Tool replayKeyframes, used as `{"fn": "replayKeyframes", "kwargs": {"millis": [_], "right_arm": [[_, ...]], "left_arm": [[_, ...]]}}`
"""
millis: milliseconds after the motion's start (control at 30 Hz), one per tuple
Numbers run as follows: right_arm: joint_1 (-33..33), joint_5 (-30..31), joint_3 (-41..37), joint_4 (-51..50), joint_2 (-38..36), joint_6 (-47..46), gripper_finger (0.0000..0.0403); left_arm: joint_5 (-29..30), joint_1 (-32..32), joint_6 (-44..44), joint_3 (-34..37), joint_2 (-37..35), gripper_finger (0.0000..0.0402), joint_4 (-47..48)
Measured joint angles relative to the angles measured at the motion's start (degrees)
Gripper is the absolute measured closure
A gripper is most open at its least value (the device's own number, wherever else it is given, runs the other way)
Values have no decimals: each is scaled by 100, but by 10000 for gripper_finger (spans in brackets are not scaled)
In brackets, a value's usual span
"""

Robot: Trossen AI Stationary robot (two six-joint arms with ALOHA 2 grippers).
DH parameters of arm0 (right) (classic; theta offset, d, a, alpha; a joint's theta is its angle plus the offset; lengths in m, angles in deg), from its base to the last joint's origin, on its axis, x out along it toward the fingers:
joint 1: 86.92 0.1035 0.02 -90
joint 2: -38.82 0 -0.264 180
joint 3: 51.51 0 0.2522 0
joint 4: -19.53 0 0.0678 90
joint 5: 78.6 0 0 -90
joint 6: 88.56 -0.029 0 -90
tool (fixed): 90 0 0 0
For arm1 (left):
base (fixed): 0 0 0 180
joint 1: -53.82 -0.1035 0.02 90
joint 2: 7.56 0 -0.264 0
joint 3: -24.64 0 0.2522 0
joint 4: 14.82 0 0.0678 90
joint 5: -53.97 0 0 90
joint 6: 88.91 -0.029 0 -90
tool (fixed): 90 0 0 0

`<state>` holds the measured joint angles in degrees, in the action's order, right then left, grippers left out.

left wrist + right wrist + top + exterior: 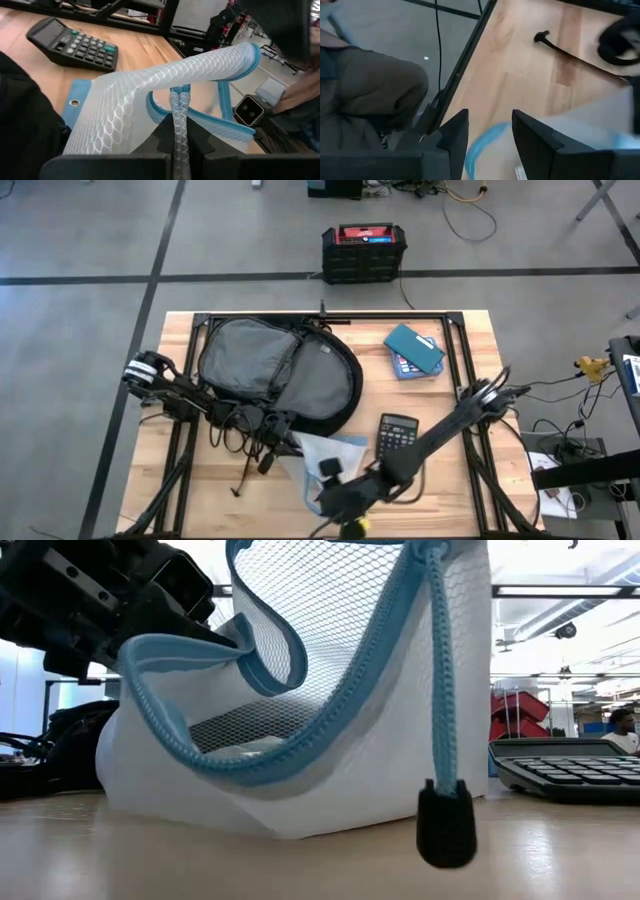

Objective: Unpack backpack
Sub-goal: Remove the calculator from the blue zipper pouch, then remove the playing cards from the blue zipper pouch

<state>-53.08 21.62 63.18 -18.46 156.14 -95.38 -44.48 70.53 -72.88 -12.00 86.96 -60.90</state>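
Pinching the blue zipper edge of a white mesh pouch with blue trim, the left gripper is holding its fingers pressed together on that band, near the 6 o'clock edge of the desk. The right gripper is working just beside it at the same pouch, its fingers standing apart with the pouch's blue rim lying between them; whether they are actually gripping that rim cannot be told.

In the low view the pouch is sagging open, its black zipper pull dangling down to the wood.

Further out, a black desk calculator is lying toward 3 o'clock of the pouch, and a teal rectangular case is sitting on a blue box at about 2 o'clock. The large black fabric backpack with grey lining is lying flat and open toward 11 o'clock, its straps trailing toward the near edge.

Judging by this, the step in hand is handling an item already out of the backpack. The next move probably calls for laying the pouch down flat, releasing it, and reaching back toward the backpack's opening.
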Motion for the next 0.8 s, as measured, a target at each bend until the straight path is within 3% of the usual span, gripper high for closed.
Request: {"fn": "replayKeyframes", "kwargs": {"millis": [233, 500, 800], "right_arm": [[-215, 17, 680, -1597, 797, -123, 291], [-323, 703, 474, -3775, 732, -652, 290], [-456, 673, 471, -3375, 700, 959, 225]], "left_arm": [[8, 17, 1, -2, -223, 402, 531], [417, 400, 26, -2, -335, 402, 877], [706, 494, -42, 0, -279, 402, 1015]]}}
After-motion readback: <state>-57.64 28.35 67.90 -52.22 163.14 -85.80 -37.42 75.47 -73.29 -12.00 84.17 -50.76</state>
